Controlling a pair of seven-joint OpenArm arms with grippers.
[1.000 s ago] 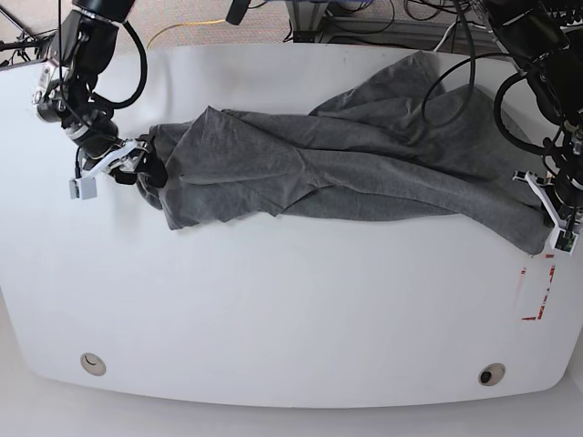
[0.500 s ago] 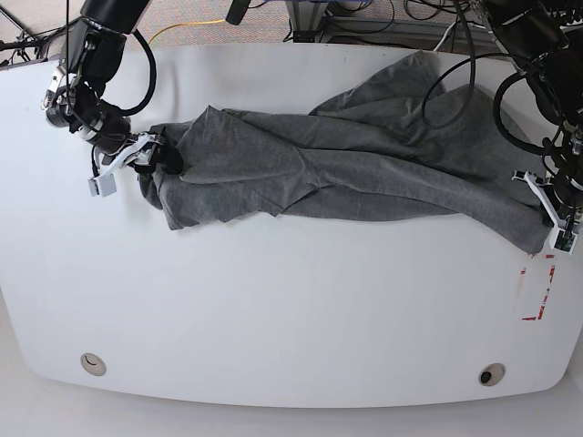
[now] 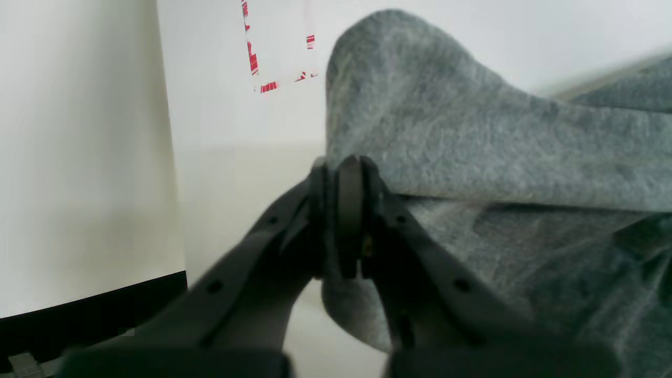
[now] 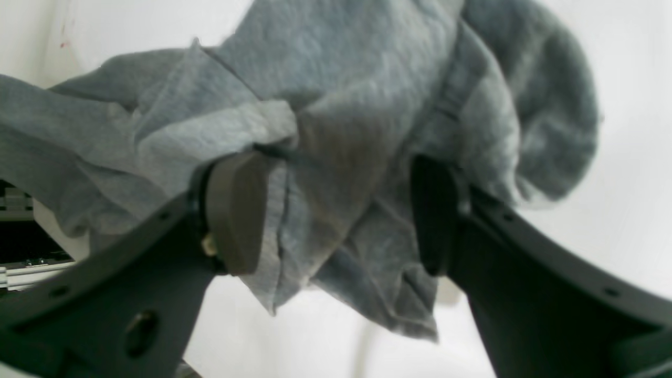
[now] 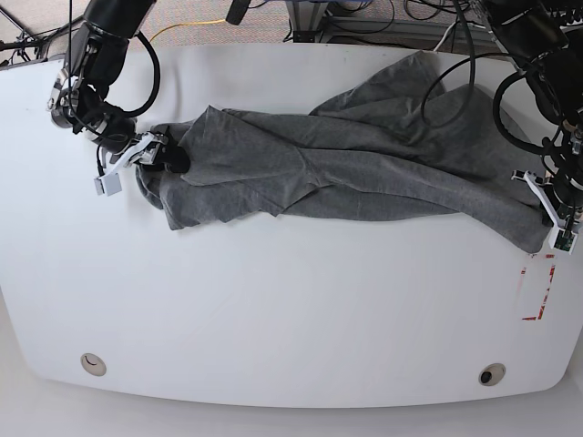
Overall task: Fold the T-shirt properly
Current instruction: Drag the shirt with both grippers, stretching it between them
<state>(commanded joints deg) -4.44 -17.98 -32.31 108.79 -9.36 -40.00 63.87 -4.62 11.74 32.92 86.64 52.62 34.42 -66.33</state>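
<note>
The grey T-shirt [image 5: 346,164] lies bunched in a long band across the far half of the white table [image 5: 291,309]. My left gripper [image 5: 549,226] is at the shirt's right end. In the left wrist view this gripper [image 3: 338,173] is shut on a fold of the T-shirt [image 3: 472,131]. My right gripper [image 5: 158,157] is at the shirt's left end. In the right wrist view this gripper [image 4: 336,210] is open, with bunched fabric [image 4: 341,105] hanging between its fingers [image 4: 236,210].
A red-striped marking [image 5: 539,291] is on the table near the right edge, just in front of the left gripper; it also shows in the left wrist view [image 3: 257,58]. Two round holes [image 5: 91,364] [image 5: 492,374] sit near the front edge. Cables [image 5: 364,18] run behind the table.
My right gripper has moved right and slightly back, further onto the shirt's left end. The left gripper and the shirt's right end have hardly moved.
</note>
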